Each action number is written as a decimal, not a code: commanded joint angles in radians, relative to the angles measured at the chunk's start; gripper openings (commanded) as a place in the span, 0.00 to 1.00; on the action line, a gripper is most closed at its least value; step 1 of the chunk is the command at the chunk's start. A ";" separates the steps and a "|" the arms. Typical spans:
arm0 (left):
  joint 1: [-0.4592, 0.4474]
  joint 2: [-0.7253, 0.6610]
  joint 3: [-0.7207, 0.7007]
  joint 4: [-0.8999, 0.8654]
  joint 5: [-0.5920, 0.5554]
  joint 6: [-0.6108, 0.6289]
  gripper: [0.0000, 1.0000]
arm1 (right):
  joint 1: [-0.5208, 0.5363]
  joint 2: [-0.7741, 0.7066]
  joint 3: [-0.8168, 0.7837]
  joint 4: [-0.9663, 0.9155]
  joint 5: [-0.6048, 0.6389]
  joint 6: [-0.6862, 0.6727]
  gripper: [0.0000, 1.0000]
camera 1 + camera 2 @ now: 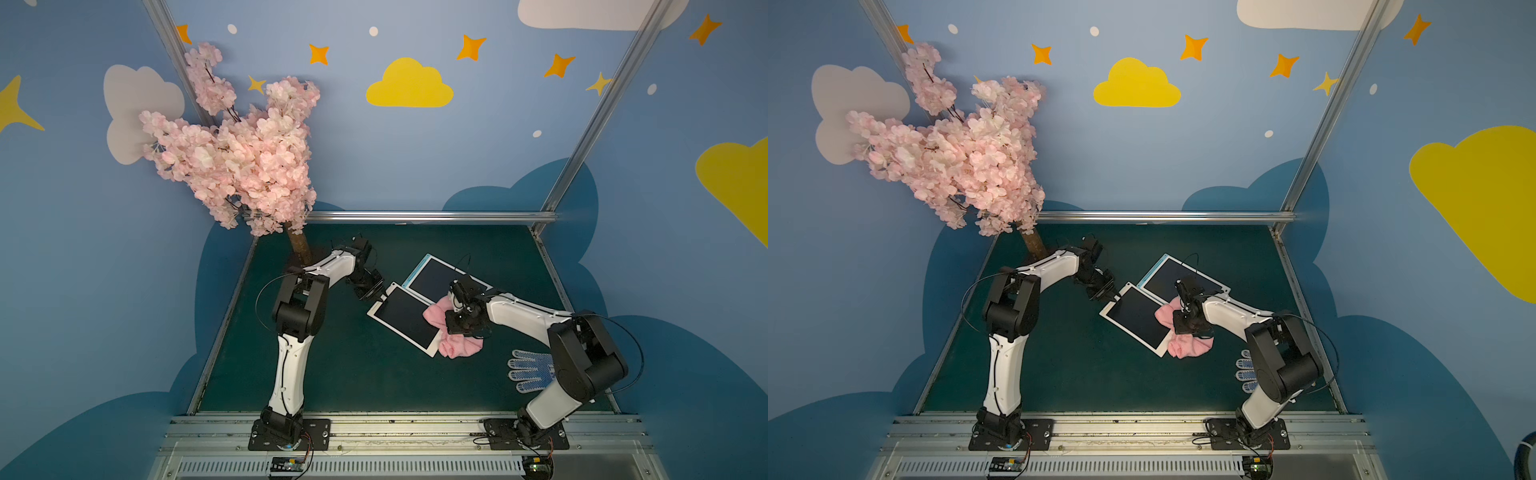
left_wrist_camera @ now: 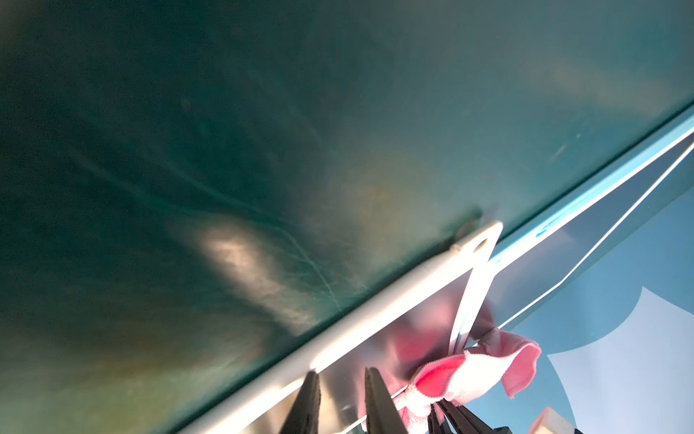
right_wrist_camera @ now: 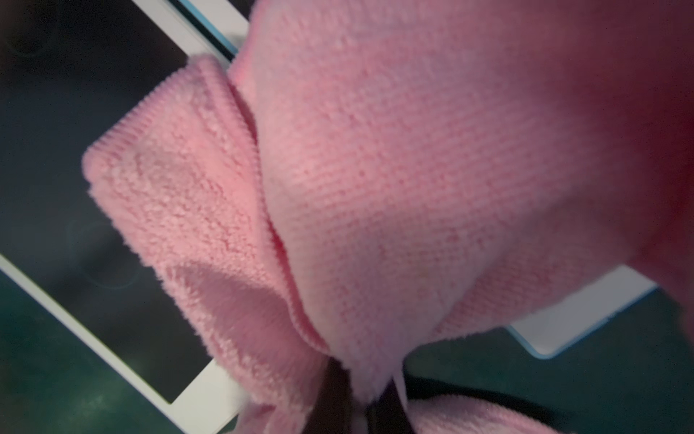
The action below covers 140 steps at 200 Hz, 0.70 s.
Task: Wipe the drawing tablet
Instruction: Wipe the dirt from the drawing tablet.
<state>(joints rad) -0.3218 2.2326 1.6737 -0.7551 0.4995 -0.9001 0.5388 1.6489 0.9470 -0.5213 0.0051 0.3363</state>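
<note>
Right jaws clamp pink cloth [image 3: 375, 188]

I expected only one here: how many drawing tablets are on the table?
2. A white-framed tablet lies nearer the robot, partly under the pink cloth; a blue-framed tablet lies directly behind it. None seems hidden.

Both top views are sharp and evenly lit, though the table [image 1: 332, 374] stays dim and the aluminium posts [image 1: 607, 104] lean from wide-angle distortion. The left wrist view is smeared, with white glare on the table. In the right wrist view the pink cloth [image 3: 375, 188] is soft and falls into dark red shadow at one side.
</note>
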 commanded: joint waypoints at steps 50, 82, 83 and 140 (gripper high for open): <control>-0.001 0.052 0.008 -0.047 -0.049 0.016 0.25 | 0.135 0.062 0.016 -0.054 -0.010 0.007 0.00; 0.000 0.054 0.011 -0.047 -0.049 0.014 0.25 | 0.169 0.061 -0.001 -0.048 -0.006 0.049 0.00; 0.000 0.055 0.011 -0.047 -0.049 0.014 0.25 | 0.170 0.061 -0.001 -0.051 -0.005 0.050 0.00; 0.000 0.061 0.020 -0.047 -0.046 0.012 0.25 | 0.234 -0.051 0.034 -0.112 0.077 0.013 0.00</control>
<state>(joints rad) -0.3191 2.2421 1.6905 -0.7704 0.4973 -0.9005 0.7528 1.6390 0.9668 -0.5739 0.0830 0.3599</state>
